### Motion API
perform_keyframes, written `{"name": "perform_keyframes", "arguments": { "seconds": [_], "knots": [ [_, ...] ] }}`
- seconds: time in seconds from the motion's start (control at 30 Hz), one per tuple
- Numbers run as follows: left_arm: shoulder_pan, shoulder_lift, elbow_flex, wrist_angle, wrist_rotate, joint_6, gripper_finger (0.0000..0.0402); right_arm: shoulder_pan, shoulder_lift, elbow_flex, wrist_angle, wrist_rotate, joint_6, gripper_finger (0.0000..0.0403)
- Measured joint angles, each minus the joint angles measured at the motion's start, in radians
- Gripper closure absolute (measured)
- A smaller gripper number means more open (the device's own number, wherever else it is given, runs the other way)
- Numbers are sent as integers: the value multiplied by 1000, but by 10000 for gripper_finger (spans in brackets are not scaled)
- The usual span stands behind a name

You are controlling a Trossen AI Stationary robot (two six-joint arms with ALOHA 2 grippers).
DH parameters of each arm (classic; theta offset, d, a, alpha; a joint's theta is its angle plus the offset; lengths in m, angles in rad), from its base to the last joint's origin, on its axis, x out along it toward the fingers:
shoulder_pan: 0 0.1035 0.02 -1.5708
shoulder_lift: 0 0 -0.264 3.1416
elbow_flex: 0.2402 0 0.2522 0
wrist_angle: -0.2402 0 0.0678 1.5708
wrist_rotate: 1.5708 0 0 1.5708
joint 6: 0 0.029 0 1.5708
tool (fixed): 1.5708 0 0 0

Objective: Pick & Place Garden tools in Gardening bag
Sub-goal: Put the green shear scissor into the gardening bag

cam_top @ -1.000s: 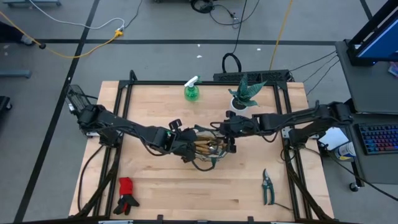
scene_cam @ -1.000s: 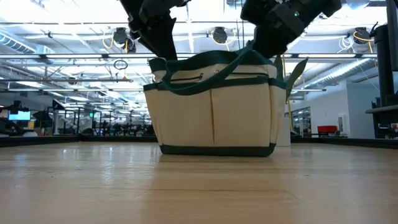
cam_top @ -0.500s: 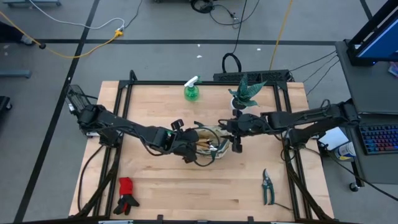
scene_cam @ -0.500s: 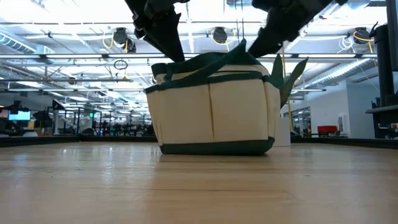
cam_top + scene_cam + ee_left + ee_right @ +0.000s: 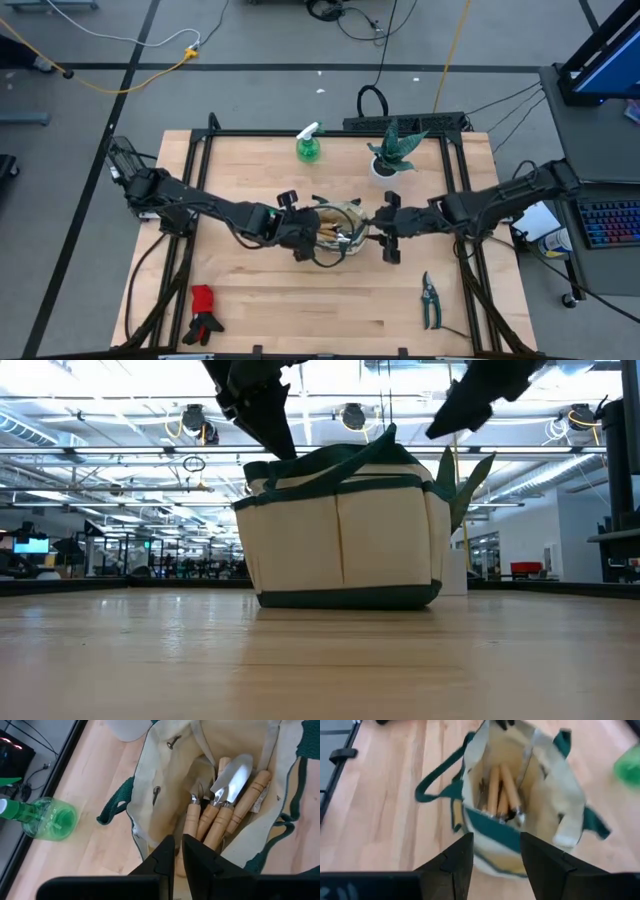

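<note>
Grey concrete floor with trailing cables surrounds the pale wooden bench [image 5: 260, 290], and everything on it is spread wide. Nearest the left front corner lie the red-and-black gloves [image 5: 204, 313], well apart from both arms. Further along, the left gripper [image 5: 300, 236] sits at the left rim of the round beige fabric gardening bag with dark green trim [image 5: 337, 231]; its wrist view shows the two dark fingers [image 5: 162, 857] nearly together, pinched on the bag's edge. The bag stands upright at mid-bench, mouth open to the ceiling. Inside it, several wooden-handled garden tools [image 5: 220, 805] lie bundled side by side, long axes parallel, and one silver trowel blade [image 5: 234, 775] lies on top of the bundle. Behind the bag, near the far edge, stands the green spray bottle with a white trigger [image 5: 308, 144], and next to it a spiky green plant in a white pot [image 5: 393, 150]. Just right of the bag hangs the right gripper [image 5: 388, 232], fingers [image 5: 542, 862] spread apart with nothing between them, clear of the bag's rim. At the right front lie the dark-handled pruning shears [image 5: 430, 300], long axis running front to back.
</note>
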Motion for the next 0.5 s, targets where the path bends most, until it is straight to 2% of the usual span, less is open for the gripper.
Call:
{"name": "perform_keyframes", "arguments": {
  "seconds": [0.17, 0.5],
  "knots": [
    [8, 0, 0, 0, 0, 8, 360, 42, 0, 0, -25, 0, 88, 250],
    [9, 0, 0, 1, 1, 82, 359, 91, 1, 0, -36, 0, 137, 251]
  ]
}}
